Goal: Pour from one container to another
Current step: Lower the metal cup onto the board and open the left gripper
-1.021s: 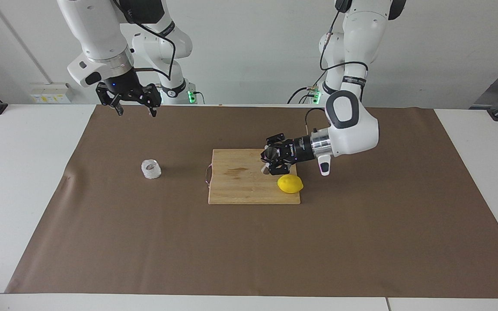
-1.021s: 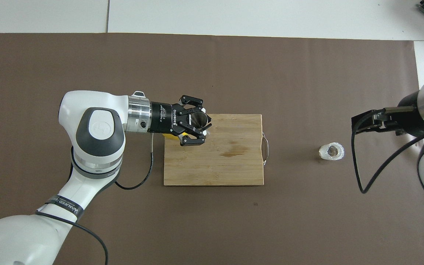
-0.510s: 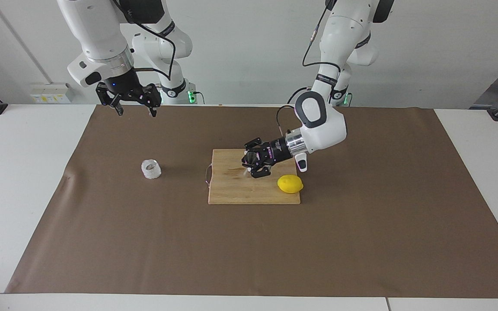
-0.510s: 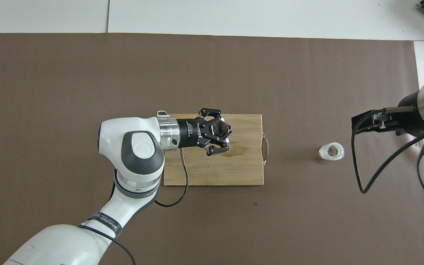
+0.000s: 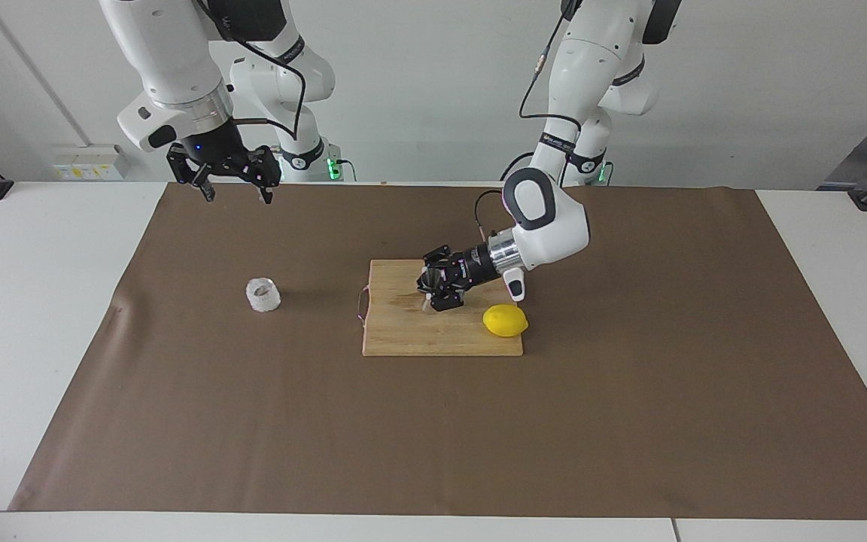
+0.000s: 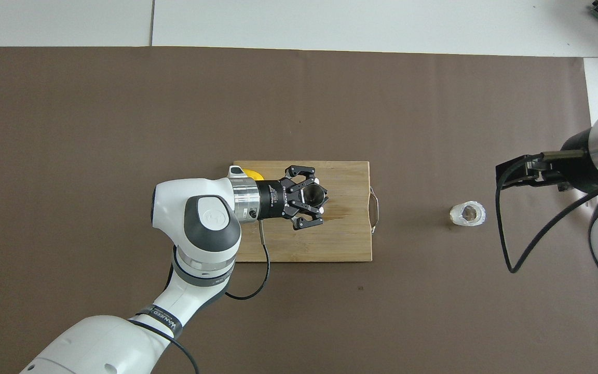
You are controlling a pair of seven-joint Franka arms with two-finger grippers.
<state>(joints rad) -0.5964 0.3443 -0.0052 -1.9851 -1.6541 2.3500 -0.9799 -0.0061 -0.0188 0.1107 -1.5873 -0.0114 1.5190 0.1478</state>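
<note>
The steel hourglass jigger point(image 5: 428, 284) point(image 6: 313, 195) hangs just above the middle of the wooden cutting board point(image 5: 418, 335) point(image 6: 348, 244), its mouth facing up. My left gripper point(image 5: 433, 290) point(image 6: 316, 197) is shut on it, reaching in sideways. The whitish crinkly cup point(image 5: 263, 294) point(image 6: 467, 214) stands alone on the brown mat, off the board toward the right arm's end. My right gripper point(image 5: 236, 194) point(image 6: 509, 175) is open and holds nothing; it waits high up over the mat, close to above the cup.
A yellow lemon point(image 5: 505, 320) point(image 6: 250, 171) lies on the board's corner toward the left arm's end, beside my left wrist. The board has a metal handle point(image 6: 375, 208) on its end facing the cup. Brown mat point(image 5: 433, 436) covers the table.
My left arm has carried the jigger along the board toward the cup's end and a little lower, uncovering the lemon in the overhead view. The right arm and the cup have not moved.
</note>
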